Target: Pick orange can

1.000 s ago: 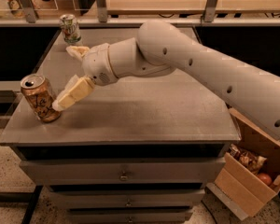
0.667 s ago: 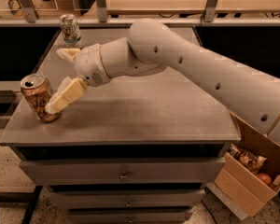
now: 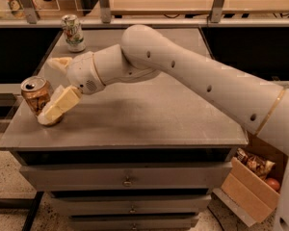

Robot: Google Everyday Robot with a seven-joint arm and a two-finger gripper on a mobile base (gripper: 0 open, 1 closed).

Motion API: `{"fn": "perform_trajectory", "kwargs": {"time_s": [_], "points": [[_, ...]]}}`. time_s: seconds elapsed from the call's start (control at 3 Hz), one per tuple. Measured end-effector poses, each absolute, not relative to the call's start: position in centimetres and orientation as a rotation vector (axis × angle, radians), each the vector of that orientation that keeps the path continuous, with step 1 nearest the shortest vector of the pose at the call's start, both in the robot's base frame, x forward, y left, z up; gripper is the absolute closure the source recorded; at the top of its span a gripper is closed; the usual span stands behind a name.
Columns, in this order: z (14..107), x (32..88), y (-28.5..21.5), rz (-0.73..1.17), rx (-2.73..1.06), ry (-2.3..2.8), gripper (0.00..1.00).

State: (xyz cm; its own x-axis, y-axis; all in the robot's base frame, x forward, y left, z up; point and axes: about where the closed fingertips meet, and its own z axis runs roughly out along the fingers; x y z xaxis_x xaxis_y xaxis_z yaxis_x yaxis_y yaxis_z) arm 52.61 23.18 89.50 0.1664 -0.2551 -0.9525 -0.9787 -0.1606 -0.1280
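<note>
My pincer (image 3: 47, 90) is spread wide at the orange can (image 3: 32, 91) -- lower finger overlaps its side -- far-left of the surface (image 3: 144, 119).

Spread gripper (image 3: 48, 90) straddles the orange can (image 3: 32, 95), hiding part of it
Near finger (image 3: 60, 105) covers the can's lower right; lettering unreadable; arm (image 3: 207, 85) runs off the right edge; cardboard box (image 3: 243, 189) cut off, contents unclear

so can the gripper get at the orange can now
Probably yes: the gripper is open right beside the orange can, one finger in front, one behind, nothing blocking. The other can stands far back.
</note>
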Motion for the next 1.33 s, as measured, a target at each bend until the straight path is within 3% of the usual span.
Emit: {"fn": "perform_trajectory", "kwargs": {"time_s": [0.33, 0.67, 1.33], "points": [[88.88, 52.19, 24.01, 1.097, -1.581, 1.195, 0.00], [88.58, 51.93, 24.44, 1.114, -1.582, 1.179, 0.17], [88.39, 51.74, 24.51, 1.122, -1.578, 1.168, 0.64]]}}
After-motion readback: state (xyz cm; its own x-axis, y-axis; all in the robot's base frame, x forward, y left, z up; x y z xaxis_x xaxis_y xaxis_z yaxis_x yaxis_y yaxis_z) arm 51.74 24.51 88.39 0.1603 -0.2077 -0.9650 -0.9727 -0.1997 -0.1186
